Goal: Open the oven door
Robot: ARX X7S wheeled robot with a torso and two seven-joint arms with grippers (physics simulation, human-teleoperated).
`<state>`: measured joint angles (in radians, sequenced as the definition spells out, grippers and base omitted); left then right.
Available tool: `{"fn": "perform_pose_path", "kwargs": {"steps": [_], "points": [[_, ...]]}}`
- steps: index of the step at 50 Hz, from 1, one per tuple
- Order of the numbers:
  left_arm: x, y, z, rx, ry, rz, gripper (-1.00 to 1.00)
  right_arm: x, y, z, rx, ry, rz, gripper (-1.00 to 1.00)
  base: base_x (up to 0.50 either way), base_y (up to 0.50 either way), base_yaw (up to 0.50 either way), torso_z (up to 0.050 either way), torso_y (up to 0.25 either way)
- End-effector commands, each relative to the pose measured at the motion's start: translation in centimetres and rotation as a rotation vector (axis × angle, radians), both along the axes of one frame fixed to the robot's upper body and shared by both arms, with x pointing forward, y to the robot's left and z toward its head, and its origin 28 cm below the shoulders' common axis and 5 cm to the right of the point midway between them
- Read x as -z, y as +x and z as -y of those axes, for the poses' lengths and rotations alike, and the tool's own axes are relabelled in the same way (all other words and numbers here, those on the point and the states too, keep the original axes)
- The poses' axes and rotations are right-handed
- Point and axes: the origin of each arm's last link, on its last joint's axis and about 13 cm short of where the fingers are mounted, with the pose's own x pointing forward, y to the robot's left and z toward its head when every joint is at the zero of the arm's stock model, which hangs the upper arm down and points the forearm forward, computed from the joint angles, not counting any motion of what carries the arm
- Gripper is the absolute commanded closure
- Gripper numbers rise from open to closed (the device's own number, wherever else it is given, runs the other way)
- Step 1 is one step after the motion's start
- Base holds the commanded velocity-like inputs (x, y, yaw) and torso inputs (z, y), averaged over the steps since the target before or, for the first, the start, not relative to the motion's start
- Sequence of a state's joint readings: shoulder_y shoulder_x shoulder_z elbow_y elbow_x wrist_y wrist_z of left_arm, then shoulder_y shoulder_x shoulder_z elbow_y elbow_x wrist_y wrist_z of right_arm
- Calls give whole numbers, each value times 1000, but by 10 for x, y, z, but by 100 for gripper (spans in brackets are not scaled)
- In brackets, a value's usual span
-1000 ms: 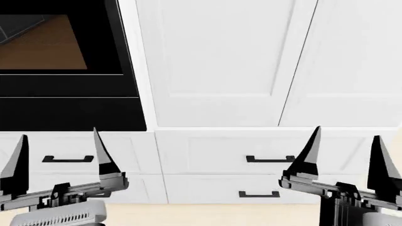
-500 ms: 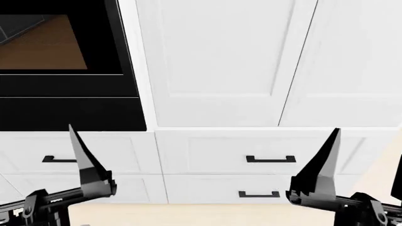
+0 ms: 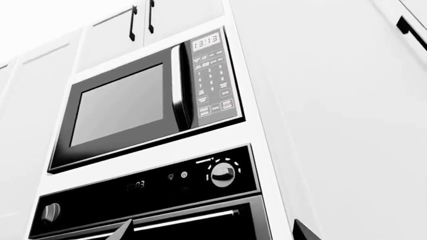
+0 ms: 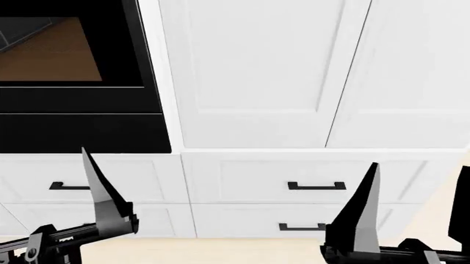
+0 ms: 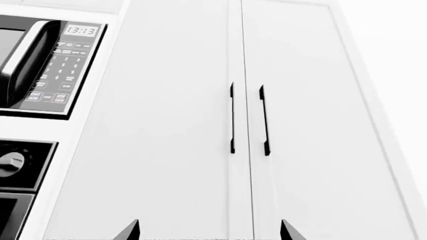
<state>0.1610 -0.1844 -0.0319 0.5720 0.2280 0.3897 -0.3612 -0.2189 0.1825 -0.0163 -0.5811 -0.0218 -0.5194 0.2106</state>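
Observation:
The oven door (image 4: 74,99) is a glossy black panel with a dark window at the head view's upper left; its handle is out of that view. In the left wrist view the door's top edge (image 3: 167,232) and silver bar handle (image 3: 183,220) sit below the control panel. My left gripper (image 3: 212,233) is open and empty, short of the handle. In the head view the left gripper (image 4: 41,181) shows one finger (image 4: 103,192), low in front of the drawers. My right gripper (image 4: 415,214) (image 5: 208,231) is open and empty, facing white cabinet doors.
A microwave (image 3: 133,105) is mounted above the oven's control panel (image 3: 147,187). Tall white cabinet doors (image 5: 180,125) with vertical black handles (image 5: 232,117) stand right of the oven. White drawers with small black handles (image 4: 316,186) run below, above a pale floor (image 4: 220,250).
The right gripper has dropped lower in the head view. The left one shifted left, leaving one finger showing. The right one moved right, then slightly back left.

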Motion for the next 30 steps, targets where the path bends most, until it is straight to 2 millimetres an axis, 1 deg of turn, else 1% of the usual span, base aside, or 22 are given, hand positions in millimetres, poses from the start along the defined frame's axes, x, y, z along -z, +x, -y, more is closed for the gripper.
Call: {"fn": "perform_pose_path", "kwargs": {"steps": [1,18,30], "points": [[0,0,0,2,2,1,-100,0,-1,-1,-6,-7,-7,-100,0,0,0,0,0],[0,-1,0,-3,-2,19,-100,-1,-2,-1,-24,-13,-5,-100,0,0,6,0,0],[0,-1,0,-10,5,24,-100,0,-3,-1,-35,-17,4,-100,0,0,500,0,0]]}}
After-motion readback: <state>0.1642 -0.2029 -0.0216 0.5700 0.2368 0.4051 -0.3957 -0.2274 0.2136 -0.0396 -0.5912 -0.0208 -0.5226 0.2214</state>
